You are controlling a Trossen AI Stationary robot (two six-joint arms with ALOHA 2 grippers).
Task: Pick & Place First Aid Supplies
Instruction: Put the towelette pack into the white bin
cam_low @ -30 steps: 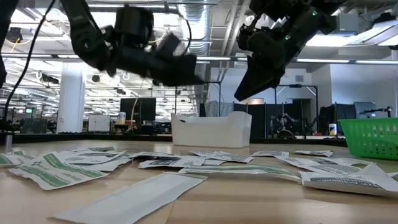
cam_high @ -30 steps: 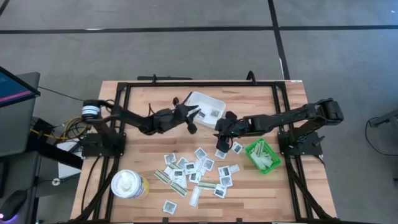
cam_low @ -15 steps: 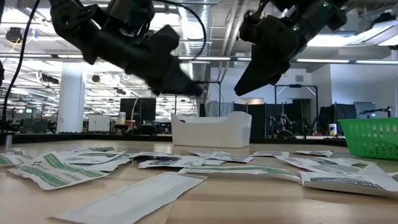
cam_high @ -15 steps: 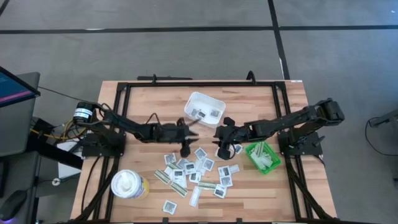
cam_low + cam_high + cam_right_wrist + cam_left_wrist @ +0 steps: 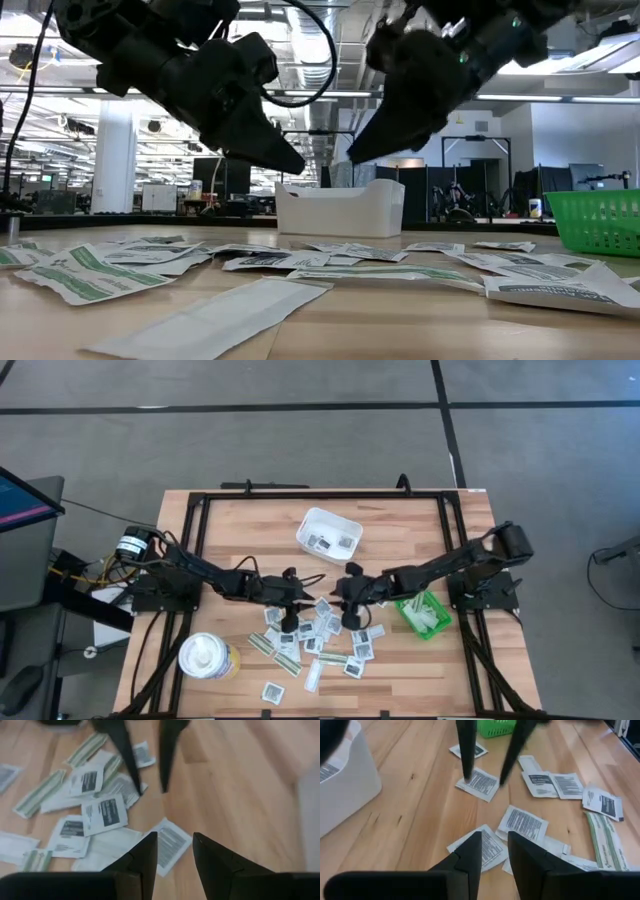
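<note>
- First aid supplies (image 5: 315, 635): we count roughly twenty packets scattered on the wooden table (image 5: 230, 520), a few inside one white tray (image 5: 328, 532).
- One green bin (image 5: 422, 611); open office behind.
- Left gripper (image 5: 288, 620) and right gripper (image 5: 349, 618) hover over the packets, fingers parted, holding nothing.

Flat packets (image 5: 318, 640) scattered (white, olive-striped)

Table (image 5: 240, 530) is light wood with visible grain, satin sheen, framed by black metal rails (image 5: 325, 495); packets (image 5: 521, 823) look like thin matt paper, white with dark print, strips (image 5: 37, 794) white-and-olive, slightly crinkled. Tray (image 5: 329, 532) is smooth white plastic, bin (image 5: 421, 610) green plastic lattice, and the left gripper (image 5: 493, 848) and right gripper (image 5: 174, 847) have matt black fingers that look plastic
</note>
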